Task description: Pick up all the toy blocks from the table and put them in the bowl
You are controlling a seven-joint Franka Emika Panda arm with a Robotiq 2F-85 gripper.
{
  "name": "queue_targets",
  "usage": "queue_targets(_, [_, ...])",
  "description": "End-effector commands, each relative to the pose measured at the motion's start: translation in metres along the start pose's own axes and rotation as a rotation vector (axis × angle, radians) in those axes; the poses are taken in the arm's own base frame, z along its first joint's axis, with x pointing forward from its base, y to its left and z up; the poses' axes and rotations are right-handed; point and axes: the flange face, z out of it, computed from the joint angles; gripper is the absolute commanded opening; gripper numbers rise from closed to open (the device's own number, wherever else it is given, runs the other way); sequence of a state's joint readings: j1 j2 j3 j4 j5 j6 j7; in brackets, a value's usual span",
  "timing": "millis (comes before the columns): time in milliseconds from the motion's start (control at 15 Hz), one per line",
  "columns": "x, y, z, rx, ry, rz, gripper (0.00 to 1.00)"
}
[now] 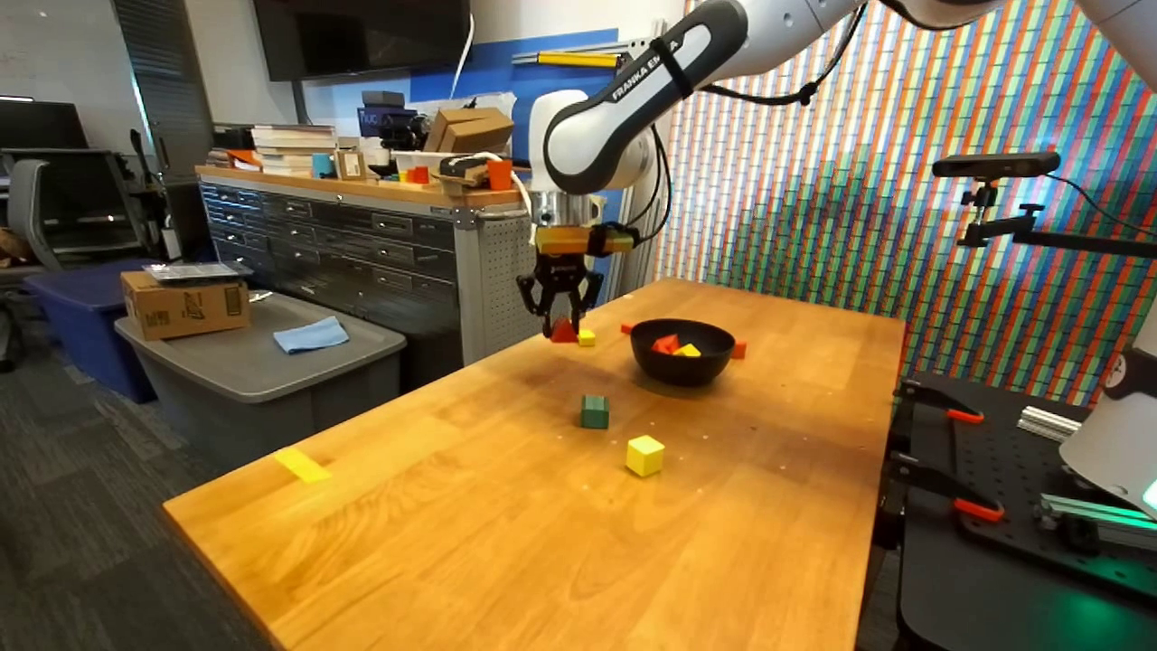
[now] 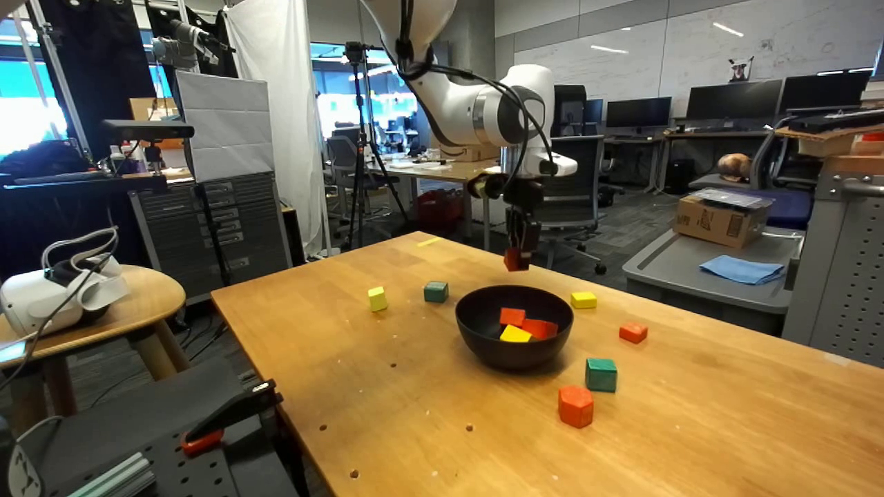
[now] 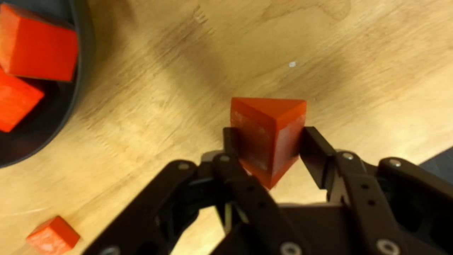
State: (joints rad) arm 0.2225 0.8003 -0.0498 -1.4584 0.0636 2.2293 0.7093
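Toy blocks point(image 2: 436, 292) lie in the bowl point(image 2: 476, 338) and around it on the surface point(image 2: 331, 373), and a red wedge point(image 3: 254, 138) is held in the claw point(image 3: 268, 141), gripped on two sides. The claw hangs above the surface, between the bowl and the edge beside the grey tub point(image 1: 226, 362). Inside the bowl are two red blocks point(image 2: 512, 316) and a yellow block point(image 2: 515, 335). Near the tub-side edge rest a second yellow block point(image 2: 583, 300) and, farther from the corner where a yellow strip point(image 1: 303, 465) lies, a lone red block point(image 2: 633, 333). Also past the bowl from that corner, a green block point(image 2: 601, 375) stands just beside another red block point(image 2: 576, 406). Between the bowl and the strip's end of the surface sit a second green block point(image 1: 595, 412) and a third yellow block point(image 1: 645, 456), apart from each other.
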Motion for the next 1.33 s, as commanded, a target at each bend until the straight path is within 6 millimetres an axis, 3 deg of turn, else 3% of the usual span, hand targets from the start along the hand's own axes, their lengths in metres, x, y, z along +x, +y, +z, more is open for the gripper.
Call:
queue_targets(0, [-0.028, 0.033, -0.065, 0.012, 0.037, 0.002, 0.23])
queue_targets(133, [-0.039, 0.055, -0.088, -0.048, 0.064, -0.003, 0.23])
queue_targets(333, [-0.057, 0.104, -0.096, -0.151, 0.055, 0.019, 0.23])
queue_targets(533, [-0.07, 0.14, -0.081, -0.181, 0.012, 0.026, 0.23])
queue_targets(867, [-0.08, 0.168, -0.042, -0.217, -0.06, 0.024, 0.23])
queue_targets(933, [-0.081, 0.17, -0.037, -0.22, -0.059, 0.023, 0.67])
queue_targets(1200, [-0.092, 0.168, -0.046, -0.177, -0.003, -0.011, 0.96])
queue_targets(1267, [-0.096, 0.167, -0.052, -0.17, 0.02, -0.025, 0.99])
